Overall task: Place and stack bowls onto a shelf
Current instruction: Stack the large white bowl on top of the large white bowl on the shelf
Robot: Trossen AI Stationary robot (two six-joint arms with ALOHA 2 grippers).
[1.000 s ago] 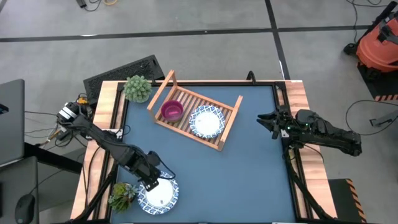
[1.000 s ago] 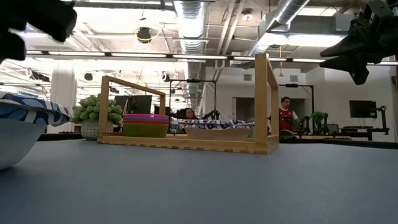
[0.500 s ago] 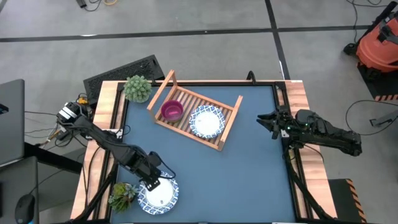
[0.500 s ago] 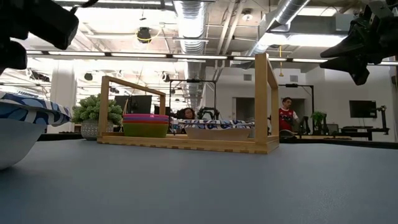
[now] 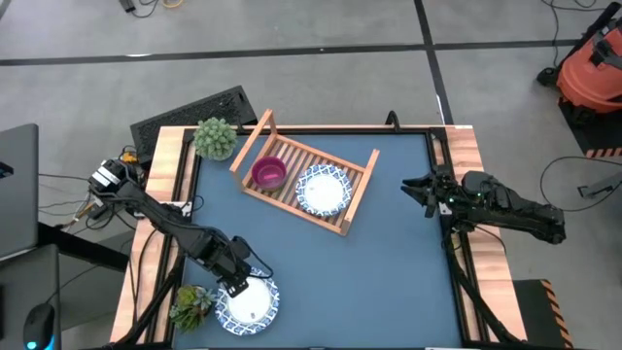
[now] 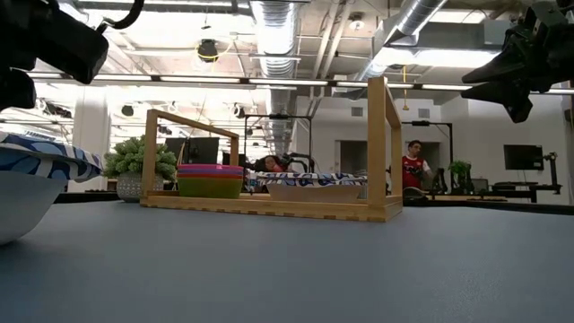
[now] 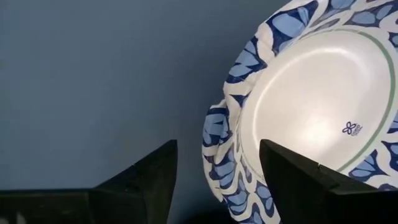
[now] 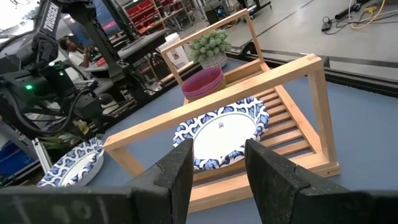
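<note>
white-and-blue bowl (image 5: 248, 302) sits at the tabletop's near left corner, its rim between the left claw's (image 7: 214, 168) wide-spread fingers, not yet pinched. a shallow bite could let it slip before reaching the shelf (image 5: 355, 199). right claw (image 5: 416, 190) waits, parted.

A white bowl (image 5: 249, 303) with a blue leaf-patterned rim is sitting at seven o'clock on the blue-grey surface (image 5: 389, 262); its twin (image 5: 322, 191) is lying in the pale wooden shelf (image 5: 358, 199) beside magenta-topped stacked bowls (image 5: 268, 173), green lowest, and leafy green plants (image 5: 215, 137)
</note>
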